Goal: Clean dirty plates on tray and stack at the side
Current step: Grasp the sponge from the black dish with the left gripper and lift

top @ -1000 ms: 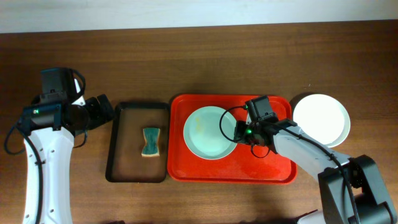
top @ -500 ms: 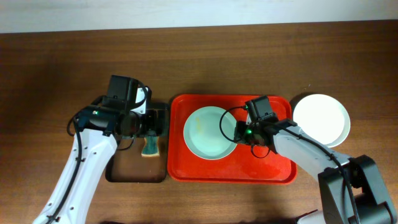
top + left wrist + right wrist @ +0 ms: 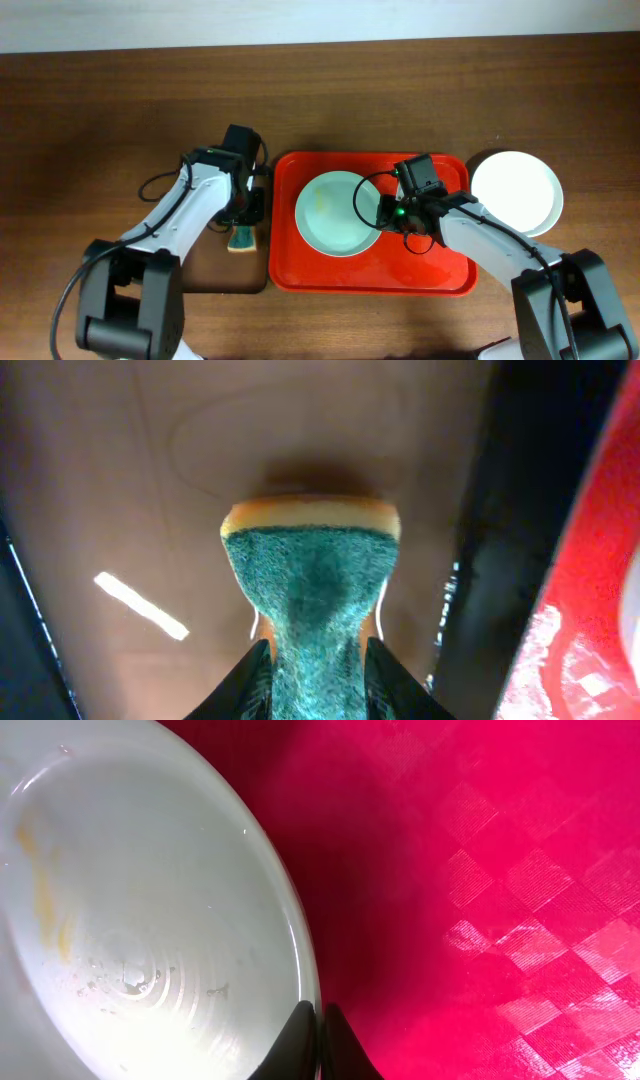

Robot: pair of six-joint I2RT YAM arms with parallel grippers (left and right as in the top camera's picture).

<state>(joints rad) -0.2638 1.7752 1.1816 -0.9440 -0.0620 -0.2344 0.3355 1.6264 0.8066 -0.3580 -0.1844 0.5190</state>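
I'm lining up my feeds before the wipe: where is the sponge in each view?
Overhead: sponge left of centre, in the black tray, mostly under the left pincer.
Left wrist: sponge centre frame, green side up, pinched between the fingers at the bottom.
Right wrist: not in it; only the plate shows.
Shared landmark: the red tray, at the right edge of the left wrist view and behind the plate.

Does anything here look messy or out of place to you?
Only one thing: the pale green round plate on the red plastic tray carries yellowish smears near its left edge. The white plate to the right of the tray looks clean, and nothing seems spilled, tipped or broken.
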